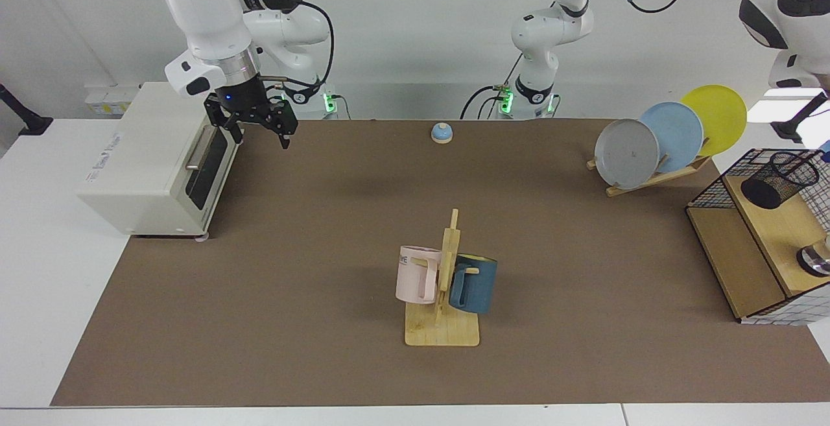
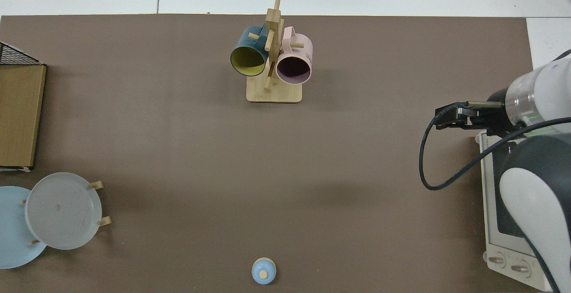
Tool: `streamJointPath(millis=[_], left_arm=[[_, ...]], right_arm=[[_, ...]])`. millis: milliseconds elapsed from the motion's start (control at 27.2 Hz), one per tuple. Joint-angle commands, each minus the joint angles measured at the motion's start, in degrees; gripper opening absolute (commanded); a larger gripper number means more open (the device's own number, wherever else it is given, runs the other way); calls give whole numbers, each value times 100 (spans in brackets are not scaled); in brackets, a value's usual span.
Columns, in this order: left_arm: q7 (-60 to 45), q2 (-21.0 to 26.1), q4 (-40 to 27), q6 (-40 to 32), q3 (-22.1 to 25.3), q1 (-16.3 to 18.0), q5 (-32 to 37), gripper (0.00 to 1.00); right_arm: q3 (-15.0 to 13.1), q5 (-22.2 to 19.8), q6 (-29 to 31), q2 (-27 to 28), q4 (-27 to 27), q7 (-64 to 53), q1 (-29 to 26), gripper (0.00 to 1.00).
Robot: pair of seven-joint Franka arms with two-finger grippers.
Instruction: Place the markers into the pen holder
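Note:
The pen holder (image 1: 780,179), a black wire-mesh cup, stands on a wooden shelf at the far right of the facing view; the top view does not reach it. Of the markers only a blue end shows at the right edge, by the pen holder. My right gripper (image 1: 259,137) hangs open and empty above the mat's back left corner, beside the toaster oven's door. In the top view it is the black right gripper (image 2: 448,118) at the right. Of my left arm only a white upper link (image 1: 794,4) shows at the top right, above the shelf. Its gripper is past the picture's edge.
A toaster oven (image 1: 152,160) sits at the left. A wooden mug rack (image 1: 443,322) with a pink mug (image 1: 416,273) and a dark blue mug (image 1: 473,283) stands mid-table. A plate rack with three plates (image 1: 628,152), a small bell (image 1: 441,132) and a wire-grid basket frame (image 1: 713,186) are also there.

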Motion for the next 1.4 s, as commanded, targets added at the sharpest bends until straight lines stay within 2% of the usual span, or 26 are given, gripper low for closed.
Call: streamJointPath(millis=[0, 1363], left_arm=[[123, 8, -61, 162, -46, 124, -76, 0], [70, -71, -799, 197, -2, 44, -137, 0]], right_arm=[[32, 64, 34, -4, 21, 105, -59, 100], [40, 64, 34, -4, 21, 105, -59, 100]])
